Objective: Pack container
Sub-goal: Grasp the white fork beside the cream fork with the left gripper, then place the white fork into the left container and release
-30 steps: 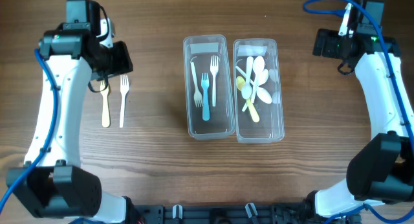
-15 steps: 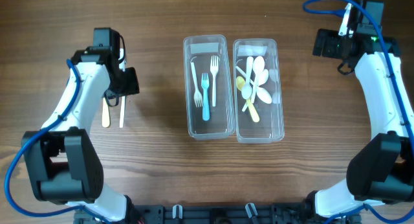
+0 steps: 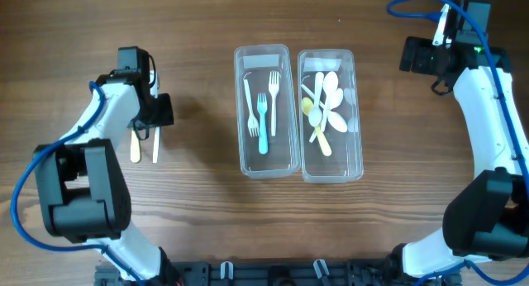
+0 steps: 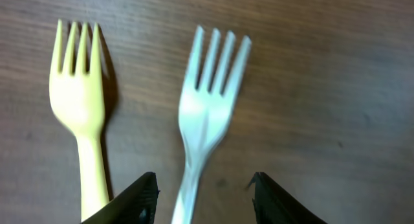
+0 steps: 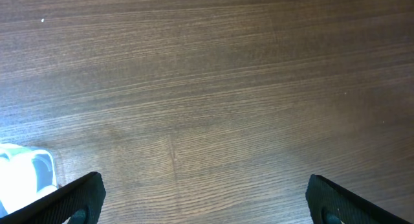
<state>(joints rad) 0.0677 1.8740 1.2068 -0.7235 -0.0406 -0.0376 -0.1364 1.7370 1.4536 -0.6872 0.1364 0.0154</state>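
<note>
Two plastic forks lie side by side on the wood at the left: a white fork (image 4: pixel 210 107) and a yellow fork (image 4: pixel 81 101). In the overhead view only their handles show, the white fork (image 3: pixel 154 147) and the yellow fork (image 3: pixel 135 147), below my left gripper (image 3: pixel 155 112). My left gripper (image 4: pixel 202 185) hangs low over them, open, with the white fork's handle between its jaws and untouched; the yellow handle lies just outside the left finger. The clear fork container (image 3: pixel 266 164) and the spoon container (image 3: pixel 335 170) stand mid-table. My right gripper (image 5: pixel 204 191) is open over bare wood.
The fork container holds white forks and a blue one; the spoon container holds several white and yellow spoons. A corner of the spoon container (image 5: pixel 26 169) shows at the lower left of the right wrist view. My right gripper (image 3: pixel 417 56) sits at the far right back.
My left gripper has moved toward the near side and come down over the heads of the two forks. The right arm has not moved.
</note>
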